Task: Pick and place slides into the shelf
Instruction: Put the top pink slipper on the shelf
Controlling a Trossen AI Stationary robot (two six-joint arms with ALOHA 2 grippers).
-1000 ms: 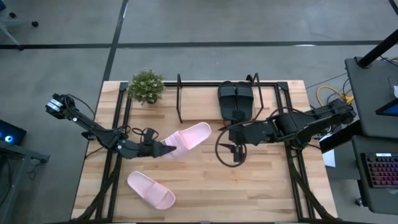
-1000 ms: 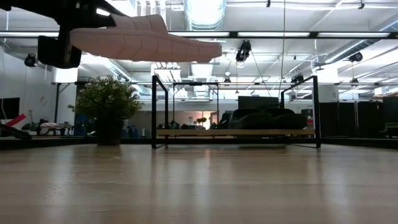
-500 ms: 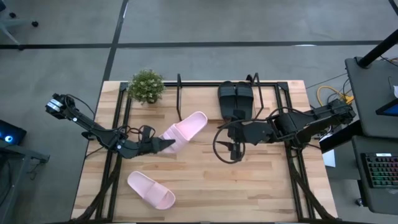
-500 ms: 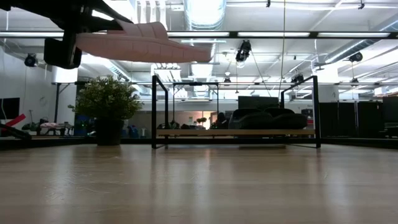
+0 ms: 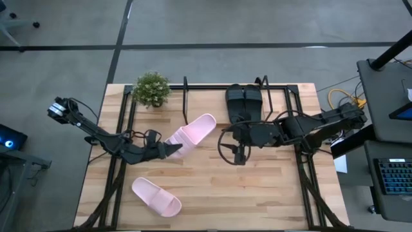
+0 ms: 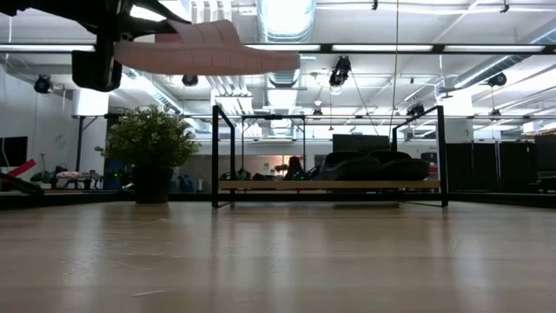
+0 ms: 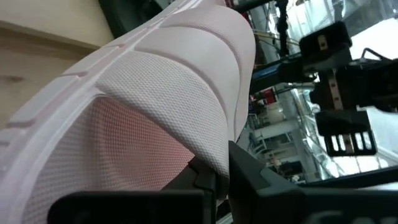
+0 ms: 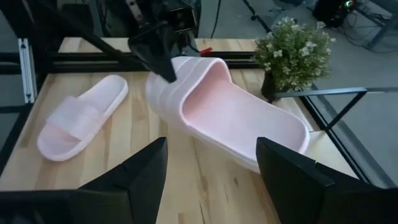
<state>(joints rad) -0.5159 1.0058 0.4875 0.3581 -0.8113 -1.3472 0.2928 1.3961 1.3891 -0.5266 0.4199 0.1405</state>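
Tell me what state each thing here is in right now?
Left gripper: shut on the raised pink slide.
Raised pink slide: held up off the table.
Other pink slide: lying on the table.
Black slides: resting on the shelf.
Right gripper: open, empty.

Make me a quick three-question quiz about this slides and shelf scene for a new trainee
1. True or false: the left gripper holds a pale pink slide clear of the tabletop.
2. Which slides already sit on the shelf? A) the black pair B) the pink pair C) none
3. Fill in: the second pink slide lies flat on the table near the ______ arm's side.

Key
1. True. The low view shows the slide raised well above the wood.
2. A. The black pair sits on the shelf board, beside the open right gripper.
3. Left. It lies at the front of the table, away from the potted plant.
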